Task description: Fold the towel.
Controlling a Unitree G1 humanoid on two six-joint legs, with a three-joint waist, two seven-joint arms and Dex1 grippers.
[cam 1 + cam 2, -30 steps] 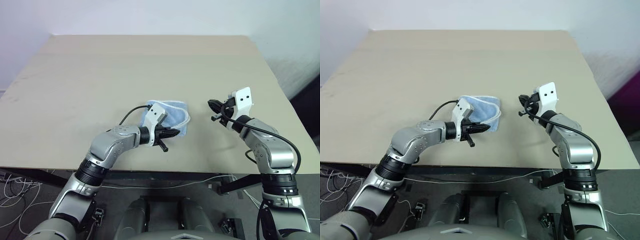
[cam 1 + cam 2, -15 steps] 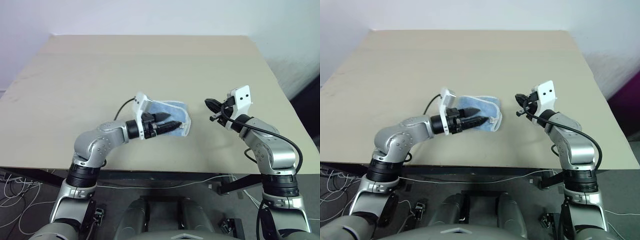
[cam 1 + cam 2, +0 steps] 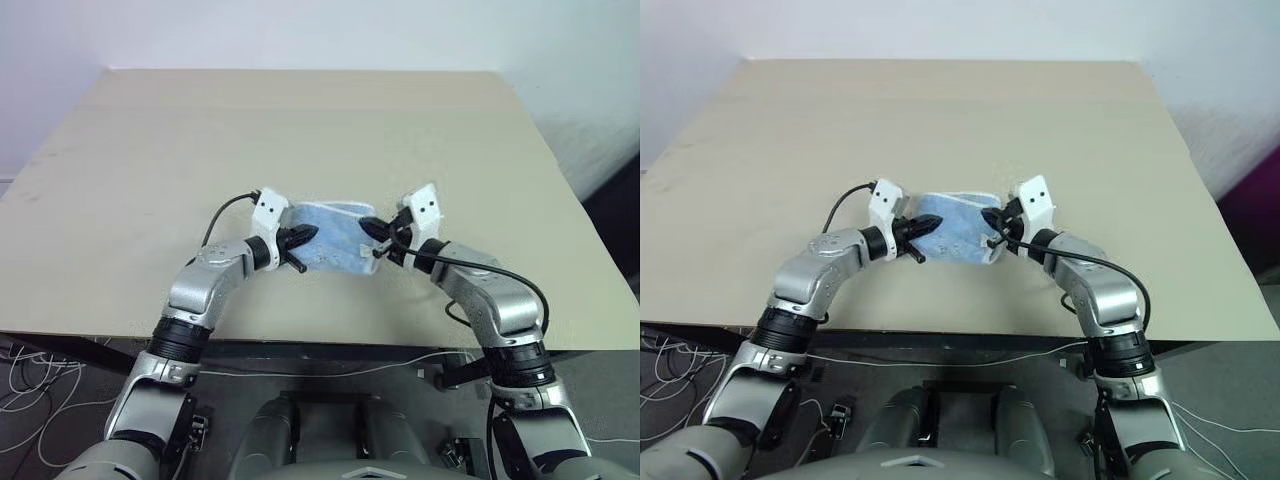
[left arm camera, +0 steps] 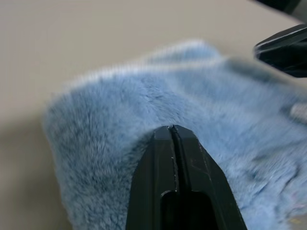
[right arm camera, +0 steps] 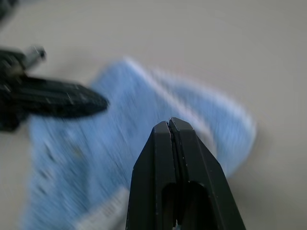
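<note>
The towel (image 3: 338, 236) is a light blue terry cloth lying bunched and folded over near the front middle of the table (image 3: 300, 130). My left gripper (image 3: 308, 233) is shut, its tips resting against the towel's left end; in the left wrist view the gripper (image 4: 171, 129) touches the fuzzy cloth (image 4: 120, 124), with no cloth showing between its fingers. My right gripper (image 3: 368, 227) is shut too and sits at the towel's right end, its tips (image 5: 169, 122) over the blue cloth (image 5: 144, 105). The two grippers point at each other across the towel.
The table's front edge (image 3: 300, 342) runs just behind both forearms. Bare tabletop stretches to the far side and out to both sides of the towel. Cables lie on the floor below at the left (image 3: 30, 385).
My left gripper drew back to the towel's left end, opening and shutting again on the way. My right gripper swung left and down from open table to the towel's right end.
</note>
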